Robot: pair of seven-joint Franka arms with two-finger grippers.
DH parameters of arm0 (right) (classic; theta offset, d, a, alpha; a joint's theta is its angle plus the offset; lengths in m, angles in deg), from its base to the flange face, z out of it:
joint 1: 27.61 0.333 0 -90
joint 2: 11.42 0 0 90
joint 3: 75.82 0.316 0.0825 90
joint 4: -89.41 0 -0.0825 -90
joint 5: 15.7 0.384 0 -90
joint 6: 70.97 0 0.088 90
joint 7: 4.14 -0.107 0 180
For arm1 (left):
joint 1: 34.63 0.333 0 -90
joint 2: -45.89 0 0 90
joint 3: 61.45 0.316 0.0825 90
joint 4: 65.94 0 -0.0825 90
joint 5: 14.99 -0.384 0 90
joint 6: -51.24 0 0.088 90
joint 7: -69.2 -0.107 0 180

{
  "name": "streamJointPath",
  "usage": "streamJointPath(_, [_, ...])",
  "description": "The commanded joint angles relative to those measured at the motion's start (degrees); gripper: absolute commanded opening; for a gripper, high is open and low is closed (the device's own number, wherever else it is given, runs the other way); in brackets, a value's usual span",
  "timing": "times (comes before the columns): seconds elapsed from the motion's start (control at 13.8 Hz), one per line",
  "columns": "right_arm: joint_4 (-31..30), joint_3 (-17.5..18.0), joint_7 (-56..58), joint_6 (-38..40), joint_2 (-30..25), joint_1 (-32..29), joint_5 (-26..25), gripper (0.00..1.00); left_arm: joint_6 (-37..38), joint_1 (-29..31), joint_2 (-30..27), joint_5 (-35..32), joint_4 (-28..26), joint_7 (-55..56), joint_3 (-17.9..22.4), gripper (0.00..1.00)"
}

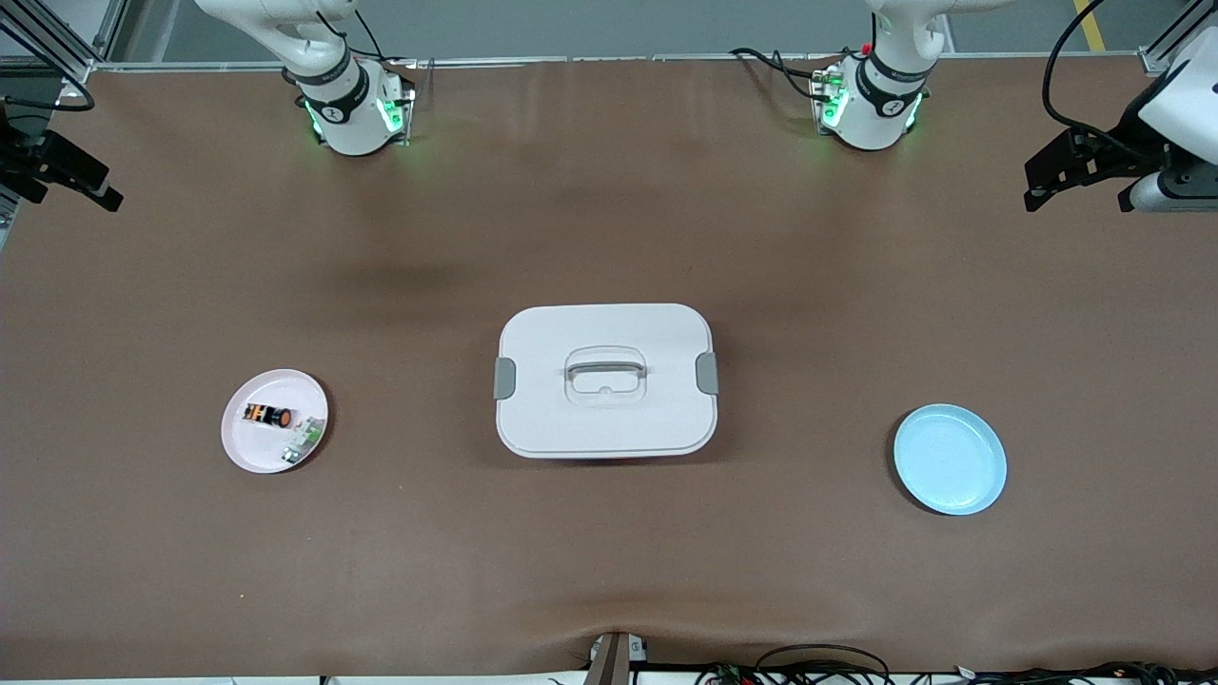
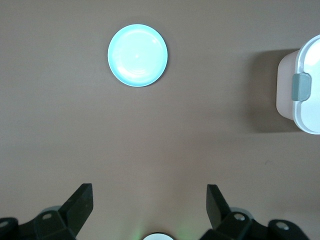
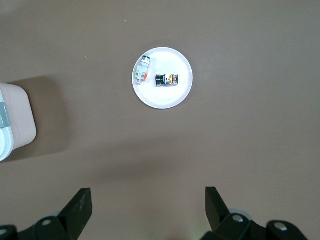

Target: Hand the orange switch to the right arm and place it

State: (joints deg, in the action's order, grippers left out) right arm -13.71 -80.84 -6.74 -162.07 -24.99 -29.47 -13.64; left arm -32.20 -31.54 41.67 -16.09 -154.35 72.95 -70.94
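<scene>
- The switch [image 1: 269, 416] lies on its side on the pink plate [image 1: 249, 453], toward the right arm's end of the table.
- In the right wrist view the switch [image 3: 167, 79] shows a black body with orange marks, and it rests near the middle of the pink plate [image 3: 167, 100].
- A green-and-white part [image 1: 302, 439] lies on the same plate, just beside the switch and a little nearer to the front camera.
- In the right wrist view this part [image 3: 142, 71] is close to the plate's rim and apart from the switch.
- A white box [image 1: 605, 379] with a lid, a handle on top and grey clips at its two ends stands in the middle of the table, between the two plates.
- The blue plate [image 1: 950, 459] lies toward the left arm's end of the table, well apart from the box, and nothing is on it.
- The right gripper [image 3: 149, 205] hangs high over the bare table near the pink plate, its jaws are wide apart and nothing is between them.
- The left gripper [image 2: 150, 205] hangs high over the bare table near the blue plate [image 2: 137, 55], its jaws are also wide apart and they hold nothing.
- Both arms wait, and no gripper touches the switch.
</scene>
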Motion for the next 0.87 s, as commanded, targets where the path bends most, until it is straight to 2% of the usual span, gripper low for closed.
streamJointPath(0.0, [-1.2,0.3,-1.0,-0.5,-1.5,-0.2,-0.7,1.00,0.7,0.4,-0.8,1.0,-0.1,-1.2,0.1,1.00])
streamJointPath(0.8, [-0.8,0.5,-0.9,-0.7,-1.1,-0.9,-0.7,1.00,0.7,0.3,-0.5,0.4,0.1,0.1,-0.3,1.00])
